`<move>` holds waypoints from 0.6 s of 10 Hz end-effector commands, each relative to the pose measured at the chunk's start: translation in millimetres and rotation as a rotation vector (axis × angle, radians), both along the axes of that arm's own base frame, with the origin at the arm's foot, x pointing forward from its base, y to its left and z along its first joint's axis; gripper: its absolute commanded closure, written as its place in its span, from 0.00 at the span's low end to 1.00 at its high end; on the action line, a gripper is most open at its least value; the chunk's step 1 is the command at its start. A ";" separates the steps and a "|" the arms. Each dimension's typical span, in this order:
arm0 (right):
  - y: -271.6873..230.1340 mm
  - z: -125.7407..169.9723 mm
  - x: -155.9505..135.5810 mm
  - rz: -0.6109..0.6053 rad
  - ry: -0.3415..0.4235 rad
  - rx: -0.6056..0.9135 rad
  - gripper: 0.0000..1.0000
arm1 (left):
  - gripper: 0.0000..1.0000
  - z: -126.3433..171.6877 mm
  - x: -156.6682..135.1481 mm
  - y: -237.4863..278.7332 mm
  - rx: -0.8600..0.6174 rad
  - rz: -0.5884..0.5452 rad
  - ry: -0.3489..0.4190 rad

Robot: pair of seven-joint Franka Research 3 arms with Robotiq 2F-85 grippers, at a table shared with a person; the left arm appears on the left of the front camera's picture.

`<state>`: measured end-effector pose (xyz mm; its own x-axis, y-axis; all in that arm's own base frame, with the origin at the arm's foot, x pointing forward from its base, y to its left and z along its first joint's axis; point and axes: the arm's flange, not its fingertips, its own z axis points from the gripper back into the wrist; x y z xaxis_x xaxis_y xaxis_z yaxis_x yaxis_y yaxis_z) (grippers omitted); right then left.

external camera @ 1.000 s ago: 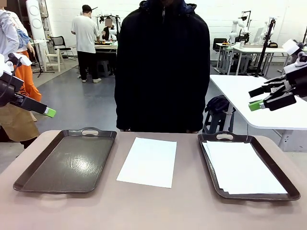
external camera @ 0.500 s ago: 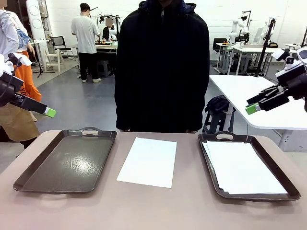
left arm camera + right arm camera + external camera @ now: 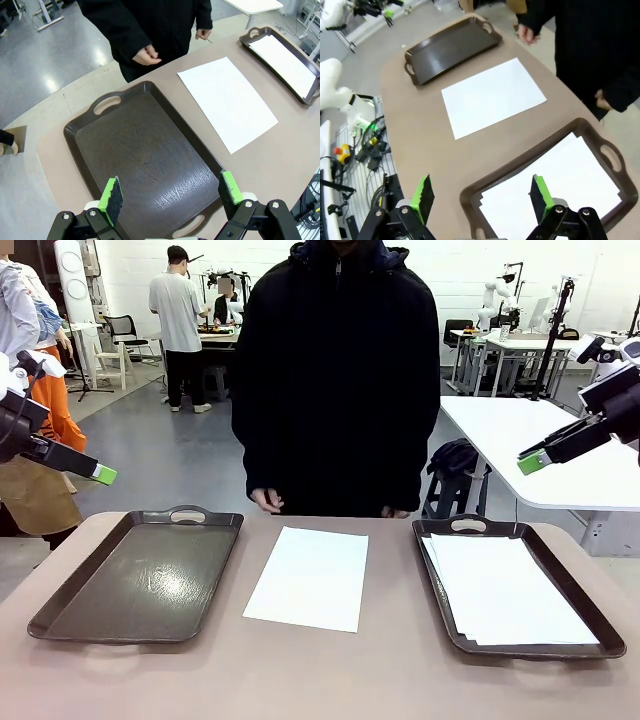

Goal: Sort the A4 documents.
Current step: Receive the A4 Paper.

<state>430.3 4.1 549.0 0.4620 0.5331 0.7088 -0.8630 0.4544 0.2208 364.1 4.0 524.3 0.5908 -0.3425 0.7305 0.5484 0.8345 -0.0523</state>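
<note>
One white A4 sheet (image 3: 308, 577) lies flat on the table between two dark trays, also seen as a sheet (image 3: 227, 102) in the left wrist view and a sheet (image 3: 492, 96) in the right wrist view. The right tray (image 3: 470, 526) holds a stack of A4 documents (image 3: 505, 590), stack (image 3: 555, 187). The left tray (image 3: 140, 580) is bare. My left gripper (image 3: 103, 475) hovers open left of and above the left tray (image 3: 140, 150), nothing between its pads (image 3: 111, 194). My right gripper (image 3: 533, 462) hangs open above the right tray (image 3: 520, 162).
A person in black stands at the table's far edge with both hands (image 3: 267, 500) near it, a hand (image 3: 526, 34) close to the empty tray (image 3: 452, 47). A white side table (image 3: 540, 450) stands behind my right gripper. Cables and a robot base (image 3: 350, 107) lie off the table's near side.
My right gripper has turned and shifted slightly down. The person's hands have come up into view at the table's far edge. The left arm, the sheet and the trays have not moved.
</note>
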 end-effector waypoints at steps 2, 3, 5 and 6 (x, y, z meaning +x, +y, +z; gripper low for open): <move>-0.9 0.5 0.0 -0.005 -0.001 0.011 0.00 | 0.00 -2.5 1.4 0.9 -0.011 -0.001 -0.004; -0.9 0.5 0.0 -0.005 -0.001 0.011 0.00 | 0.00 -2.5 1.4 0.9 -0.011 -0.001 -0.004; -0.9 0.5 0.0 -0.005 -0.001 0.011 0.00 | 0.00 -2.5 1.4 0.9 -0.011 -0.001 -0.004; -0.9 0.5 0.0 -0.005 -0.001 0.011 0.00 | 0.00 -2.5 1.4 0.9 -0.011 -0.001 -0.004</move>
<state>430.3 4.0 549.1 0.4622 0.5312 0.7101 -0.8626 0.4550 0.2211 364.1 4.0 524.3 0.5908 -0.3425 0.7305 0.5485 0.8345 -0.0523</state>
